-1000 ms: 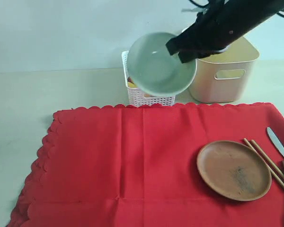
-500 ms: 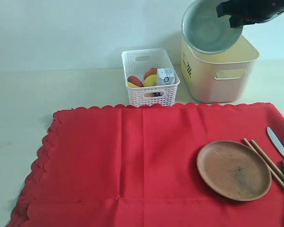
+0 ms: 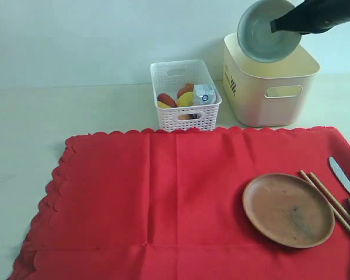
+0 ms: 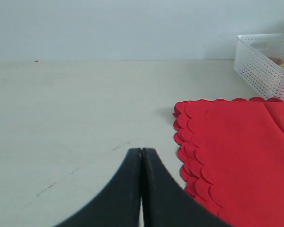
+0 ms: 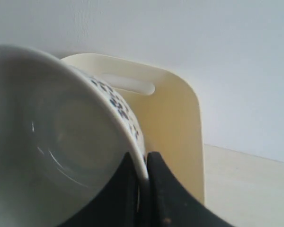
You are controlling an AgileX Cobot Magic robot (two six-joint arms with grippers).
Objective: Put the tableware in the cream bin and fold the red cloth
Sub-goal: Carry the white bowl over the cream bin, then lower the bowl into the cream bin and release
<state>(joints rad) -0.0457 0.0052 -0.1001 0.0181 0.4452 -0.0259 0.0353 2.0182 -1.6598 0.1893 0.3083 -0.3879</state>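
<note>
Jaws: right gripper [image 5: 141, 175] pinches the tilted bowl [image 3: 262, 32] by its rim, seemingly over the far-right cream bin [image 3: 280, 93]; left gripper [image 4: 141, 161] closed, empty. That thin grip could slip, and the bowl would strike the bin's wall.

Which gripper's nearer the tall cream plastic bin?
Right. The right gripper hangs above the cream bin, pinching the pale greenish-white bowl; the left gripper is beside the red cloth's scalloped edge.

Light is soft, even and fairly bright in all three views, with no hard glare. In the exterior view the red cloth [image 3: 163, 198] is strongly saturated, its creases showing as faint darker lines, and the plate [image 3: 287, 210] throws only a thin shadow. The left wrist view shows a small dim shadow at the cloth's corner. In the right wrist view the bowl [image 5: 52, 151] — very close — looks soft, with faint pale glints inside.
</note>
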